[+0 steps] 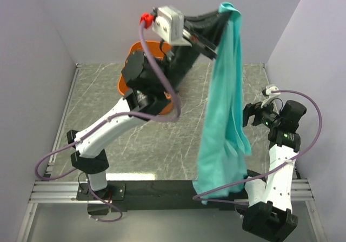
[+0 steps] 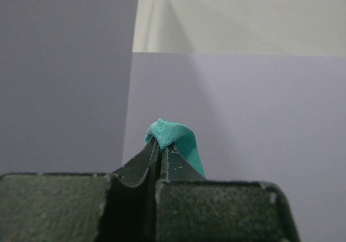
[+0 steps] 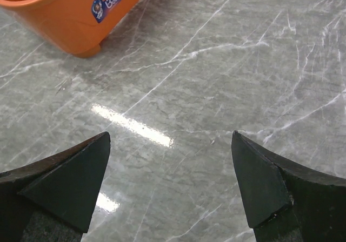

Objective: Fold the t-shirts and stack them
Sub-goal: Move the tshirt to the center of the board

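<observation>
An orange basket [image 3: 65, 15] stands on the grey marbled table [image 3: 227, 74].

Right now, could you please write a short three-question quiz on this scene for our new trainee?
1. True or false: the left tool is shut on the teal t-shirt.
2. The right tool is: A) open, B) shut on cloth, C) out of view.
3. What orange thing stands on the table?
Key: 1 true; 2 A; 3 the basket.

Blue sticker [image 3: 114, 0] on orange basket [image 3: 65, 20], white lettering apparently "Bow Tub"
</observation>
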`<state>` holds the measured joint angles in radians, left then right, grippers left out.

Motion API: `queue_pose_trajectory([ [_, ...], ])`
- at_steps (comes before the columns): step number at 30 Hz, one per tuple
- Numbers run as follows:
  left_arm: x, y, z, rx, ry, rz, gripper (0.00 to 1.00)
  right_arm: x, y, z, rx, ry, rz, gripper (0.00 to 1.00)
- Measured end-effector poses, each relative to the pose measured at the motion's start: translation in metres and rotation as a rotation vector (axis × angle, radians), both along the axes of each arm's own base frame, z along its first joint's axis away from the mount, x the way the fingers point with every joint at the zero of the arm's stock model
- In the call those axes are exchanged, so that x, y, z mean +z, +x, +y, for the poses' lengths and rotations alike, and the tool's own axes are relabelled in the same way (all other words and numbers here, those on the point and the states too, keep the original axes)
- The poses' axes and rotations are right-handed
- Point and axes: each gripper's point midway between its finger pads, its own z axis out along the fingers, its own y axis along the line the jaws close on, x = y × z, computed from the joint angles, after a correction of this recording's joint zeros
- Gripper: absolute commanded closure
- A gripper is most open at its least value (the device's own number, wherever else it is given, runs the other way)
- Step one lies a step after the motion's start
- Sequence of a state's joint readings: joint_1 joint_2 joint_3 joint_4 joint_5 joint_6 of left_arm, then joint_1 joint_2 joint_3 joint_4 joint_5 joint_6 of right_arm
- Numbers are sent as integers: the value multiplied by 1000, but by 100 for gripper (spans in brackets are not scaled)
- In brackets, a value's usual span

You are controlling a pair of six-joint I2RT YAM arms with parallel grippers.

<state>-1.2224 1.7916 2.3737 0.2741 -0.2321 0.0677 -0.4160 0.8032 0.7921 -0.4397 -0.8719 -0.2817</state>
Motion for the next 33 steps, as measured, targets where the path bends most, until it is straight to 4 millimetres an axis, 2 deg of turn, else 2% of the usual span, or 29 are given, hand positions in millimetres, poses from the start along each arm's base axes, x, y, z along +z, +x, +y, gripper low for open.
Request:
queue_pose_trajectory([
  [4, -9, 46, 13, 29, -16, 70, 99, -1, 0, 1, 5, 6, 4, 1],
  [7, -12, 62, 15, 6, -34, 94, 99, -1, 0, 1, 8, 9, 7, 1],
  [10, -20, 74, 8, -37, -35, 122, 99, -3, 0, 1, 9, 12, 12, 1],
  [13, -33, 82, -3, -78, -19, 153, 99, -4, 1, 0, 9, 14, 17, 1],
  [21, -93, 97, -52, -188, 92, 271, 99, -6, 0, 1, 15, 20, 28, 2],
  [24, -115, 103, -65, -201, 136, 314, 99, -8, 0, 1, 15, 24, 38, 2],
  [29, -140, 106, -75, -211, 199, 356, 99, -9, 0, 2, 16, 26, 41, 2],
  [33, -152, 104, -81, -225, 246, 371, 99, -9, -1, 4, 37, 27, 37, 2],
])
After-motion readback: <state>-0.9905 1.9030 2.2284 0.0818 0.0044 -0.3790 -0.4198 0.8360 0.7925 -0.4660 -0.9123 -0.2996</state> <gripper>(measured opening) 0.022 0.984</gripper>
